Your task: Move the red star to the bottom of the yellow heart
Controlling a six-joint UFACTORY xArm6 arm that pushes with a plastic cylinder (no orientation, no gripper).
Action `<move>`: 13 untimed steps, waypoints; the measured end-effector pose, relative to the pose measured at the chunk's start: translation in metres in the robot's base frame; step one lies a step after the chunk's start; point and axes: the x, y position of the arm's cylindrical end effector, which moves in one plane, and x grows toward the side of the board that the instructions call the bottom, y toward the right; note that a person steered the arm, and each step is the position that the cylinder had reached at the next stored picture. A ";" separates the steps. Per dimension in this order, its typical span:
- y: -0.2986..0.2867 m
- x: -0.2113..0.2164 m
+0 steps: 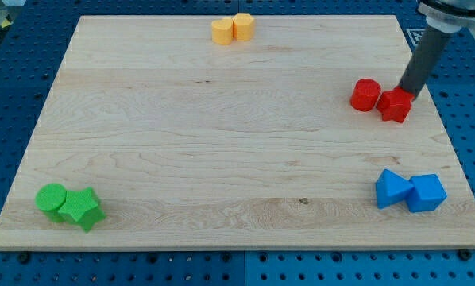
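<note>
The tip [403, 91] touches the red star [395, 105] from the view's top, beside the red cylinder [365, 94]. No writing is legible; the rod has no tool to open or close.

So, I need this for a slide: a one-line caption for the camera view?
My tip touches the red star at the view's right, far from the yellow heart at the top.

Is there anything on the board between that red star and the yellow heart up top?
Yes. In the camera view, the red cylinder lies between the red star and the yellow heart.
</note>
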 end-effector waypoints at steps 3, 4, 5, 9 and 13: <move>0.039 0.002; 0.033 0.002; 0.005 0.011; -0.024 0.051; -0.120 0.037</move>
